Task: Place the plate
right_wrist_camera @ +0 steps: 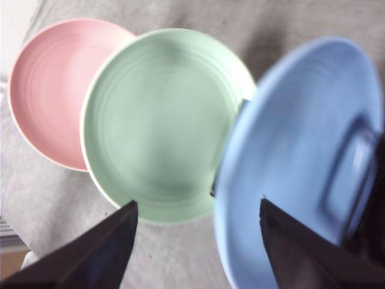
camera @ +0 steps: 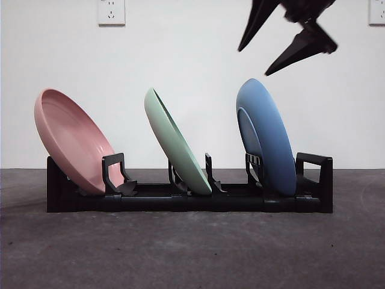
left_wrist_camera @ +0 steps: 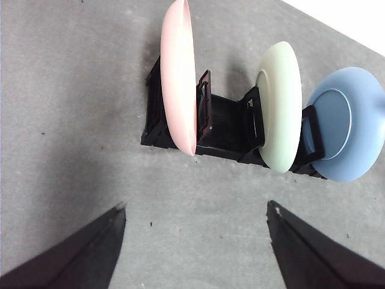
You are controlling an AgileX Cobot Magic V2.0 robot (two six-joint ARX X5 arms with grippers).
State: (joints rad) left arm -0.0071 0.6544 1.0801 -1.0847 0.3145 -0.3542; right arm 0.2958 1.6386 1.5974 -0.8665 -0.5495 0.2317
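Note:
A black dish rack (camera: 180,201) holds three plates on edge. The pink plate (camera: 71,139) leans in the left slot, the green plate (camera: 175,141) in the middle slot, the blue plate (camera: 266,136) in the right slot. My right gripper (camera: 274,51) hangs open and empty above the blue plate, clear of it; its wrist view shows the blue plate (right_wrist_camera: 301,156), the green plate (right_wrist_camera: 159,123) and the pink plate (right_wrist_camera: 48,90) close below the gripper (right_wrist_camera: 195,211). My left gripper (left_wrist_camera: 195,211) is open and empty above the table, in front of the rack (left_wrist_camera: 225,129).
The rack stands on a dark grey table (camera: 192,253) before a white wall with a socket (camera: 111,12). Bare table surface lies in front of the rack and to both sides.

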